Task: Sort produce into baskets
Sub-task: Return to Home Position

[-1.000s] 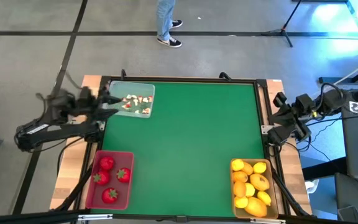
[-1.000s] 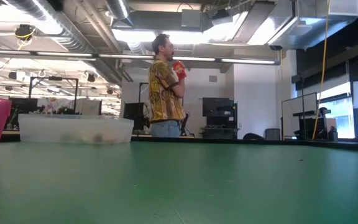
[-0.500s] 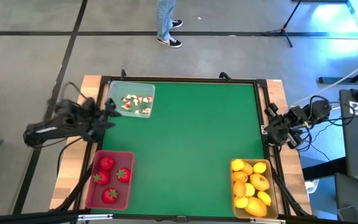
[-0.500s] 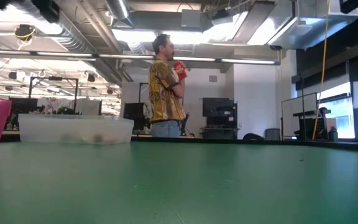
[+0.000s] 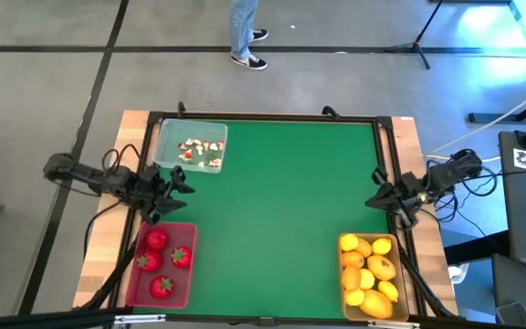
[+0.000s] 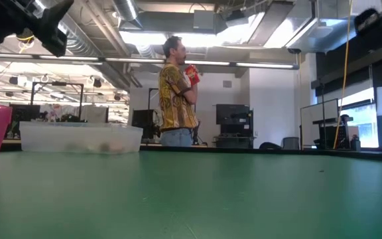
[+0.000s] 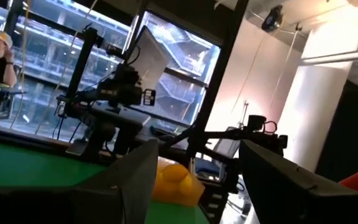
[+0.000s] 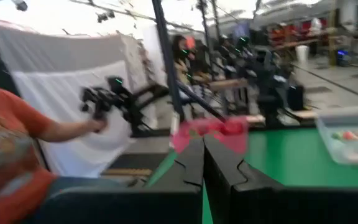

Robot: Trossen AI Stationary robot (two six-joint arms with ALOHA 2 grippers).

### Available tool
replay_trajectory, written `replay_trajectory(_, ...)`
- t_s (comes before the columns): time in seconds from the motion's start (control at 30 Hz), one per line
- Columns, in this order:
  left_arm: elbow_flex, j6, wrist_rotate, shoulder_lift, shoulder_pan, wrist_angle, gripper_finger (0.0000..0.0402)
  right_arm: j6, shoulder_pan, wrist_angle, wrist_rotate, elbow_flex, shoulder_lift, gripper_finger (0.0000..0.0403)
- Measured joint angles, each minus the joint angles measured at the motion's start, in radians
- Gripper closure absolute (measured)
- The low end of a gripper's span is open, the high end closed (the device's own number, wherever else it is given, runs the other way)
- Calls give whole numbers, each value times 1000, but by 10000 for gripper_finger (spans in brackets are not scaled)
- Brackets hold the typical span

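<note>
The clear basket (image 5: 192,146) at the far left holds tiny white-and-red bits. Four tomatoes lie in the red basket (image 5: 161,263) at the near left, and several lemons fill the tan-yellow basket (image 5: 370,274) at the near right. My left gripper (image 5: 183,183) hangs over the mat's left edge between the clear and red baskets; it is open (image 7: 197,186) with nothing between its fingers. My right gripper (image 5: 371,201) hangs over the mat's right edge, just beyond the yellow basket's far end, shut (image 8: 204,165) on nothing.
The green mat (image 5: 272,210) lies bare between the baskets. A person (image 6: 176,93) stands beyond the table's far edge, legs showing in the high view (image 5: 245,32). Another person's orange sleeve (image 8: 11,143) shows off the table's near side. Cables (image 5: 468,187) run beside the right arm.
Both arms have sunk and folded in. My left gripper has gone from beside the clear basket toward the table's near edge, ending between the clear and red baskets. My right gripper has come down toward the mat's right edge. No produce or basket has moved.
</note>
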Motion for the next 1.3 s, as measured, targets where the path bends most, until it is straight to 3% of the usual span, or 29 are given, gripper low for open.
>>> replay_trajectory(0.13, 0, 46, -137, 29, -114, -2, 180, -14, 0, 37, 52, -52, 0, 397)
replay_trajectory(0.23, 0, 59, -171, 34, -162, -1, 180, -39, 0, 47, 40, -70, 0, 397)
replay_trajectory(0.53, 0, 89, -15, 32, -222, -4, 180, -56, 0, -32, 14, -73, -1, 397)
replay_trajectory(0.83, 0, 88, -13, 32, -223, -17, 180, -42, 0, 46, 204, -213, -2, 397)
replay_trajectory(0.97, 0, 89, -13, 32, -223, -22, 180, -48, 0, 170, 219, -268, -2, 397)
replay_trajectory(1.1, 0, 89, -13, 32, -223, -58, 180, -52, 0, 288, 169, -324, -2, 397)
replay_trajectory(1.3, 0, 35, -11, 32, -223, -136, 180, -79, 0, 355, 0, -326, -2, 397)
